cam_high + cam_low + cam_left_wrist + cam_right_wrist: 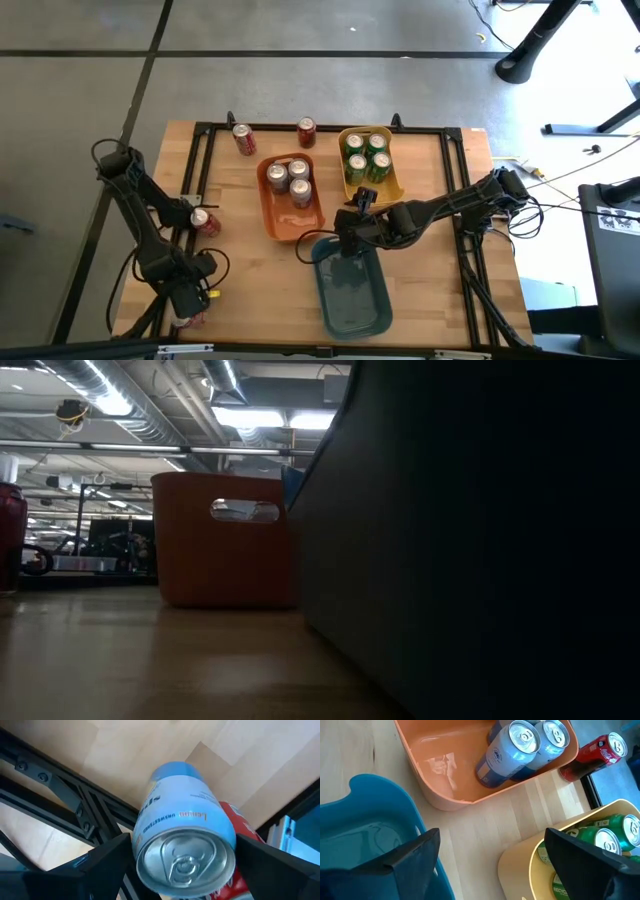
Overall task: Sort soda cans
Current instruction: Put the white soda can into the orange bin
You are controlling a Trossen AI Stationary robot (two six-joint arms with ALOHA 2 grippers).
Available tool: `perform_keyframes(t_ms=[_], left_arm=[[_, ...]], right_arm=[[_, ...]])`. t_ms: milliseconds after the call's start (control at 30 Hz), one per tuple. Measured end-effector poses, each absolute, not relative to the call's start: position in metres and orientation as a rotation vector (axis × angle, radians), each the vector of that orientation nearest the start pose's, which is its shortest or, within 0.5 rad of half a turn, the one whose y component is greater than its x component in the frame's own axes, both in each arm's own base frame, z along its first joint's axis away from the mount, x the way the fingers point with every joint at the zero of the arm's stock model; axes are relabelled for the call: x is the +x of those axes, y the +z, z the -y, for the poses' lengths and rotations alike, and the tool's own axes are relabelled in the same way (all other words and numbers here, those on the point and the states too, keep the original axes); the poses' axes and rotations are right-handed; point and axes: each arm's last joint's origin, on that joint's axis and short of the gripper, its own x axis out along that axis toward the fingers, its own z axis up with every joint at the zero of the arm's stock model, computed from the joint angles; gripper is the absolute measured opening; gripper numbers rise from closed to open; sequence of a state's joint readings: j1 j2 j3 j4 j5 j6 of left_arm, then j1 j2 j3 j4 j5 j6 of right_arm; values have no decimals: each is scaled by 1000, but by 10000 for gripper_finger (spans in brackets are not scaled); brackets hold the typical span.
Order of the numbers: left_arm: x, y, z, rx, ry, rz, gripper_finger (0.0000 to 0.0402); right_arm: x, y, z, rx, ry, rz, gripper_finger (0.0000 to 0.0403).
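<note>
High view: wooden desk (pixel 250 270) w/ three bins near centre. Orange bin (pixel 290 205) is the landmark; it holds three silver cans (pixel 289 177) at its far end. Yellow bin (pixel 370 165) just right of it, holding four green cans (pixel 366 155). Blue bin (pixel 352 290) sits at the orange bin's near-right corner. Two red cans beyond the orange bin: one tilted (pixel 243 139) to its far left, one upright (pixel 306 131) straight behind. Another red can (pixel 204 221) lies left of the orange bin, by the desk's black frame. Left gripper (pixel 186 300) is well to the orange bin's near left, at the desk's front edge. Right gripper (pixel 353 210) hovers in the gap between orange, yellow and blue bins.

Low view: orange bin (pixel 225 550) w/ handle slot stands mid-desk; a dark wall fills the right side, can't tell what it is. Sliver of a red can (pixel 10 535) at far left.

Left wrist view: jaws closed on a silver can (pixel 182 845), blue-tinted, top facing the camera; a red can (pixel 239 827) touches it behind.

Right wrist view: jaws spread wide, holding nothing, above bare desk between bins. Silver cans (pixel 522 747) in the orange bin (pixel 445 775), red can (pixel 597 752) beyond it, green cans (pixel 612 837) in the yellow bin (pixel 520 865), blue bin (pixel 365 835) alongside.
</note>
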State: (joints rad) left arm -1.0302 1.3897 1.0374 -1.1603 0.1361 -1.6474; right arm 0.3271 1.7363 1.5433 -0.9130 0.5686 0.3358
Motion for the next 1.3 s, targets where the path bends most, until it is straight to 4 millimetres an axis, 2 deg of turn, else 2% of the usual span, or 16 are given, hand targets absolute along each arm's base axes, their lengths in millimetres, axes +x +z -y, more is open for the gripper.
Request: perform_keyframes(t_ms=[300, 400, 567, 700, 867, 1000, 1300], left_arm=[[119, 222, 207, -454, 433, -1655, 333], [119, 221, 207, -451, 432, -1657, 328], [119, 222, 207, -444, 419, -1658, 291], [122, 224, 204, -413, 403, -1666, 291], [132, 238, 192, -347, 428, -1695, 291], [144, 258, 183, -308, 404, -1695, 291], [175, 313, 158, -224, 379, -1496, 291]], right_arm=[[343, 293, -100, -174, -377, -941, 358], [343, 293, -100, -174, -377, -941, 358], [343, 293, -100, -174, -377, -941, 358], [343, 293, -100, -176, -376, -942, 358], [343, 293, -100, -178, -375, -943, 358], [343, 293, -100, -179, -375, -943, 358], [339, 291, -99, -184, -387, -981, 358]])
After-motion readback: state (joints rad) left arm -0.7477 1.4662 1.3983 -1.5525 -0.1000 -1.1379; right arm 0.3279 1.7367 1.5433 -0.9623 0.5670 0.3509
